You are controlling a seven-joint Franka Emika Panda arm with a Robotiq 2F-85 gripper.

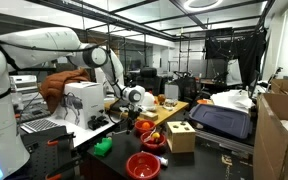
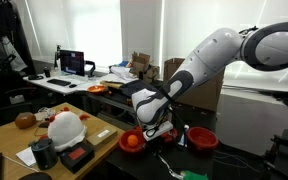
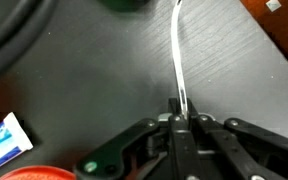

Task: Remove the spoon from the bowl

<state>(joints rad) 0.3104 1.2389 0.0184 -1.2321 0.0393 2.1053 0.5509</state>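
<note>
The wide red bowl (image 1: 142, 165) sits at the near end of the dark table, next to the tan wooden box (image 1: 180, 136); it also shows in an exterior view (image 2: 202, 138). My gripper (image 1: 128, 131) is low, just above the table, as both exterior views show (image 2: 156, 126). In the wrist view the gripper (image 3: 182, 118) is shut on the thin white handle of the spoon (image 3: 178, 55), which runs away from the jaws over bare dark table. The spoon's head is cut off at the frame edge.
A smaller red dish (image 1: 152, 141) with orange contents stands near the gripper (image 2: 134, 142). A green object (image 1: 104, 147) lies beside the bowl. A blue and white packet (image 3: 4, 140) and a red rim (image 3: 34, 174) show in the wrist view. Boxes and clutter surround the table.
</note>
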